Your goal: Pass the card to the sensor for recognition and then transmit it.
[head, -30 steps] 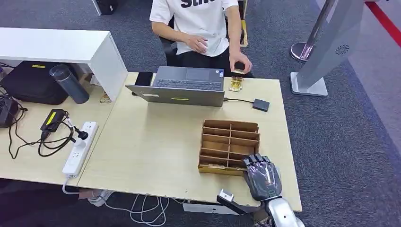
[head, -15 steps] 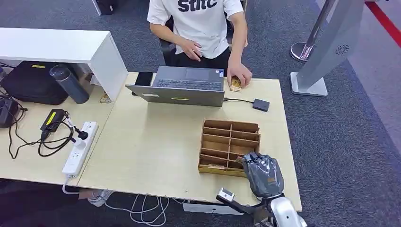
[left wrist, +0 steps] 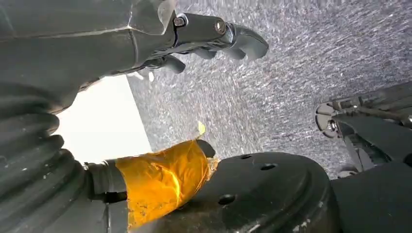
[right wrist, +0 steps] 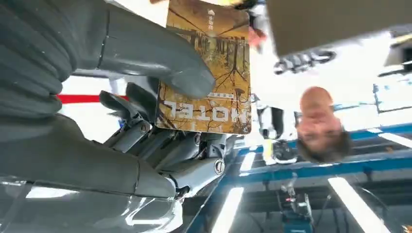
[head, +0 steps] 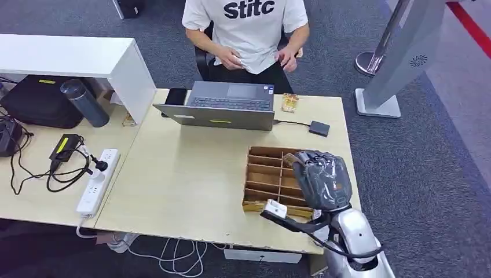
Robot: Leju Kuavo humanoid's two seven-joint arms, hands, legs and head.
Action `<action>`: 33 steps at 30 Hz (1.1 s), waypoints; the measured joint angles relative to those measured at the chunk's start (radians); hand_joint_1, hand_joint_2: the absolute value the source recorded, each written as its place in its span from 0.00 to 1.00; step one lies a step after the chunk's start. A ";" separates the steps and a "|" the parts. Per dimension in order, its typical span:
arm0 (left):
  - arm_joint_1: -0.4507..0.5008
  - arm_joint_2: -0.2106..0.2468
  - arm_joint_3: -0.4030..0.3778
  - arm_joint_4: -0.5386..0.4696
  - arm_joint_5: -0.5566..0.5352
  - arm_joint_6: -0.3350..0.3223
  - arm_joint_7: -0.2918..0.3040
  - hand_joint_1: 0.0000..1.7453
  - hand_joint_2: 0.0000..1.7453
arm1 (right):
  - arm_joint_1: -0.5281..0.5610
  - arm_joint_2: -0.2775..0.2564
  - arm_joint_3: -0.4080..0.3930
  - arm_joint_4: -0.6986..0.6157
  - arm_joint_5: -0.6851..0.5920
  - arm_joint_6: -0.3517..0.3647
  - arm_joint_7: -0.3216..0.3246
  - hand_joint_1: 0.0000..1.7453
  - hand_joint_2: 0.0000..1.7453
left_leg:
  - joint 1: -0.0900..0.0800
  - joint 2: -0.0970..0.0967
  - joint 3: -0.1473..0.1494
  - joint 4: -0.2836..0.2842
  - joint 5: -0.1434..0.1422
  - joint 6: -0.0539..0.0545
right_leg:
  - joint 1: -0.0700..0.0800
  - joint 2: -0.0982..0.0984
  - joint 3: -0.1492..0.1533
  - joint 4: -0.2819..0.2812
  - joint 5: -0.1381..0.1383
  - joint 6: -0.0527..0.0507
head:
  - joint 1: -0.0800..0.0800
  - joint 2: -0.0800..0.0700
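Over the wooden card rack point(head: 281, 176) at the tabletop's point(head: 185, 179) five o'clock, the right hand point(head: 321, 178) pinches a hotel card point(right wrist: 209, 68) between thumb and fingers, lifted clear, likely for carrying toward the black sensor point(head: 319, 128) at one o'clock.

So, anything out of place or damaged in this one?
Nothing stands out. The right hand holds the card above the wooden organizer, which sits square on the table. Laptop and sensor look undisturbed.
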 joint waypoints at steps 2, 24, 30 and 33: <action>-0.002 0.001 0.000 0.000 -0.029 0.000 0.000 0.00 1.00 | -0.075 0.020 0.009 0.015 -0.039 0.059 -0.005 1.00 1.00 | 0.000 0.000 0.000 0.000 0.001 -0.001 | 0.000 0.000 0.000 0.000 0.000 0.000 | 0.000 0.000; -0.012 0.015 0.000 0.000 -0.146 0.000 0.003 0.00 1.00 | -0.522 0.220 0.071 0.470 -0.125 0.216 0.075 0.00 1.00 | 0.000 -0.001 0.000 0.000 0.002 -0.002 | 0.000 0.000 -0.001 0.001 0.000 -0.001 | 0.000 0.000; -0.013 0.015 0.000 0.000 -0.140 0.000 0.003 0.00 1.00 | -0.524 0.236 0.093 0.507 -0.259 0.231 0.032 0.00 1.00 | 0.000 -0.001 0.000 0.000 0.002 -0.002 | 0.000 0.000 -0.001 0.001 0.000 -0.001 | 0.000 0.000; -0.012 0.015 0.000 0.000 -0.117 0.000 0.007 0.00 1.00 | -0.520 0.236 0.088 0.512 -0.414 0.282 -0.035 0.00 1.00 | 0.000 -0.001 0.000 0.000 0.002 -0.002 | 0.000 0.000 -0.001 0.001 0.000 -0.001 | 0.000 0.000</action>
